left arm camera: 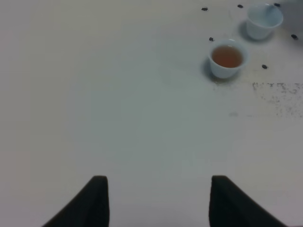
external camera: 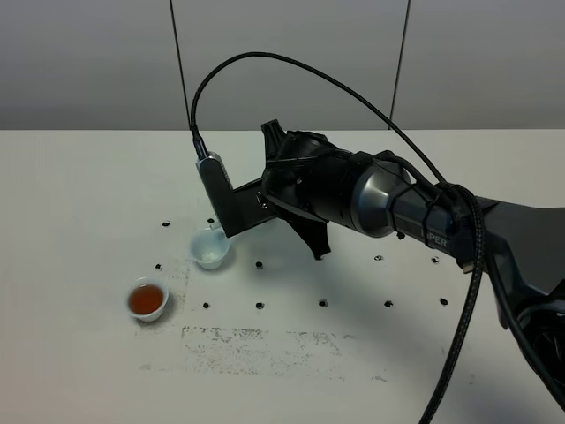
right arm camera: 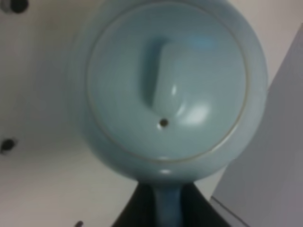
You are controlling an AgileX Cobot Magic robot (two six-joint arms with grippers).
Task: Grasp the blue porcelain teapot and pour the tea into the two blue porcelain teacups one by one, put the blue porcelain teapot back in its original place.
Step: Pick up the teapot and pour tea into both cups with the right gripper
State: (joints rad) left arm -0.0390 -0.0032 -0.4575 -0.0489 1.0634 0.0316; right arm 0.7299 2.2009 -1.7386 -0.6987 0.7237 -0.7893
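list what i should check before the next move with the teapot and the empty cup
1. Right fingers clamped on the loop handle of the round glossy pale blue porcelain teapot: ok
2. Teapot lid seated: ok
3. Small handleless pale blue porcelain teacup filled with amber tea: ok
4. Second matching teacup filled: not ok, looks empty
5. Spout over that teacup: cannot tell, the right arm hides it
6. Left fingers open, empty, apart from both teacups: ok

Pale teapot (right arm camera: 165,85) wears its lid; full teacup (external camera: 147,300) stands near empty teacup (external camera: 212,251).
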